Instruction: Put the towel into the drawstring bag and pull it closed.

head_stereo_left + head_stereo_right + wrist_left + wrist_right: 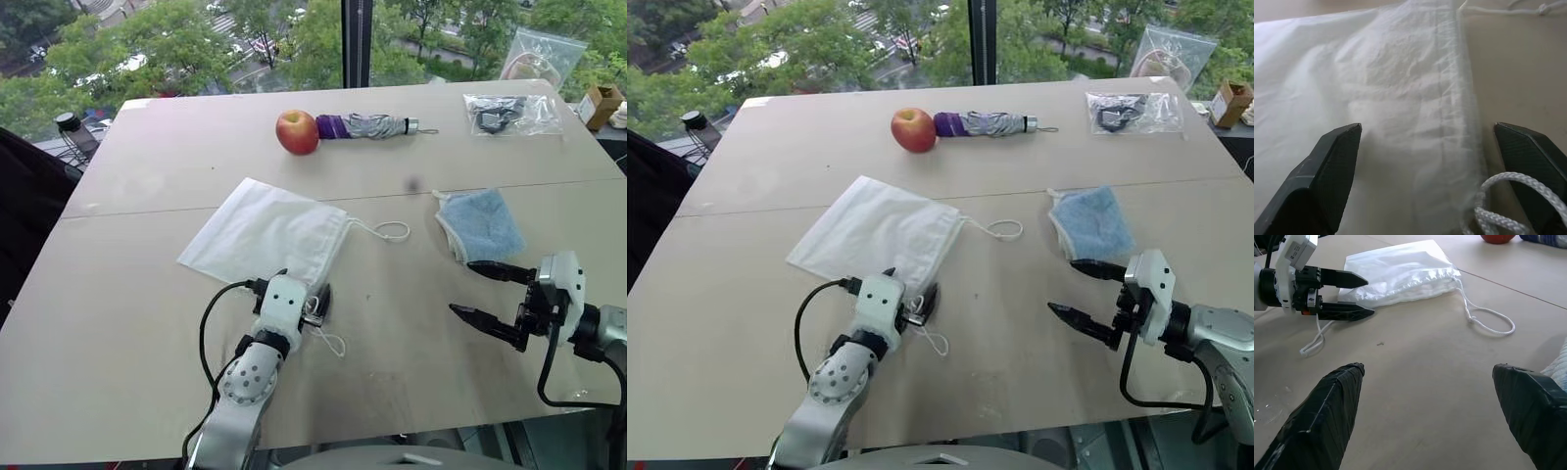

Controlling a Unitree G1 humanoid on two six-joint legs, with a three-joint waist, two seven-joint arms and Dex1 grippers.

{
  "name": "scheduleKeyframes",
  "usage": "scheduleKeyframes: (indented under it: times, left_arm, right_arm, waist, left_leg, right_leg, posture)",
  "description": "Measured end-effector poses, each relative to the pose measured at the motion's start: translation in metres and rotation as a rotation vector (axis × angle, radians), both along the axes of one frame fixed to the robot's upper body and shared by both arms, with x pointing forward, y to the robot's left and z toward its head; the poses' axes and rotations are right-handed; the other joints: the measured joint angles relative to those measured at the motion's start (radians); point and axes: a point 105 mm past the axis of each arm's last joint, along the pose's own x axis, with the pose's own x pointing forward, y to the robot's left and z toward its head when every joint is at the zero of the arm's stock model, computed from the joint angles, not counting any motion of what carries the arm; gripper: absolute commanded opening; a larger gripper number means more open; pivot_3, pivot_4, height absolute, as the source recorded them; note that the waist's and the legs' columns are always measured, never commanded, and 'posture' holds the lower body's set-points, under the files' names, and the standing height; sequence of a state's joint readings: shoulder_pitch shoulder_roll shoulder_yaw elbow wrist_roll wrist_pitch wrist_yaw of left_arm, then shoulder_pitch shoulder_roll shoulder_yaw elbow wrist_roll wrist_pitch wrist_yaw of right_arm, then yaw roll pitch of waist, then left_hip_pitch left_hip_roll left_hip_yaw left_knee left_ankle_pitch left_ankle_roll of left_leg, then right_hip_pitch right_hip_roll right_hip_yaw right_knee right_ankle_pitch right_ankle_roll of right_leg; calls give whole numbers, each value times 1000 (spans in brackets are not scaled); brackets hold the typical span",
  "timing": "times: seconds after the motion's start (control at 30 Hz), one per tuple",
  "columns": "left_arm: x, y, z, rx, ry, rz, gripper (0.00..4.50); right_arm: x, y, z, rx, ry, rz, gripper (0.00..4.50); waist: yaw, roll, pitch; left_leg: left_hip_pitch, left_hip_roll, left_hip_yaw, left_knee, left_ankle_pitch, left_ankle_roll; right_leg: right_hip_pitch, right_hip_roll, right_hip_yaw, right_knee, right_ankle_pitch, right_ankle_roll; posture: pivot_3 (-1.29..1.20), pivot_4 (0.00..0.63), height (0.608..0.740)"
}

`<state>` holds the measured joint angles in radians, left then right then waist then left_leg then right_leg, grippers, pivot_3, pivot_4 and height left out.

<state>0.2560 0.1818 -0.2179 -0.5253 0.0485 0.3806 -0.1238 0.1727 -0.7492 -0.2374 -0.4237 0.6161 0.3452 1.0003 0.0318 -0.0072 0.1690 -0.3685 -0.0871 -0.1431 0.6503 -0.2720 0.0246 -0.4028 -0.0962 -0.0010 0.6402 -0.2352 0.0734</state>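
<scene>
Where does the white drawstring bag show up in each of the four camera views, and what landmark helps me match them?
Left eye view: drawstring bag, centre-left on the table, ahead of the left gripper.
Right eye view: same spot.
Left wrist view: bag's gathered edge between the open fingers.
Right wrist view: bag beside the left gripper.
Shared landmark: its white cord loop.

Left pincer [318,294] gapes at drawstring bag [265,233]; towel [479,223] beside right pincer [477,290].

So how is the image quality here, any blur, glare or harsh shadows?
Eye views: even daylight from the windows, soft shadows, drawstring bag and towel sharp. Left wrist view: the white fabric is bright and nearly washed out, left gripper fingers soft. Right wrist view: right gripper fingers fairly sharp, table sharp.
</scene>
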Motion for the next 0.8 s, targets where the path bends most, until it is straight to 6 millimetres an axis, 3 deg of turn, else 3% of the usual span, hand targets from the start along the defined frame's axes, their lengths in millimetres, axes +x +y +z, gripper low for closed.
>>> scheduleKeyframes:
  times: [0.1,0.33,0.8]
  left_arm:
    - [1,-1,-1,-29,3,-29,3653]
    - [7,0,0,-88,-7,-70,181]
    - [-7,7,3,-431,67,-169,85]
  right_arm:
    - [1,-1,1,-2,-6,-8,4500]
    - [2,-2,1,-16,-16,-19,4500]
    - [3,6,-6,3,-33,-30,4500]
  waist:
    - [6,0,0]
    - [8,0,0]
    - [6,0,0]
  left_leg:
    - [0,0,0,0,0,0]
    - [0,0,0,0,0,0]
    - [0,0,0,1,0,0]
  right_leg:
    - [0,0,0,0,0,0]
    - [0,0,0,0,0,0]
    - [0,0,0,1,0,0]
  posture:
    - [0,150,740]
    - [0,150,740]
    - [0,150,740]
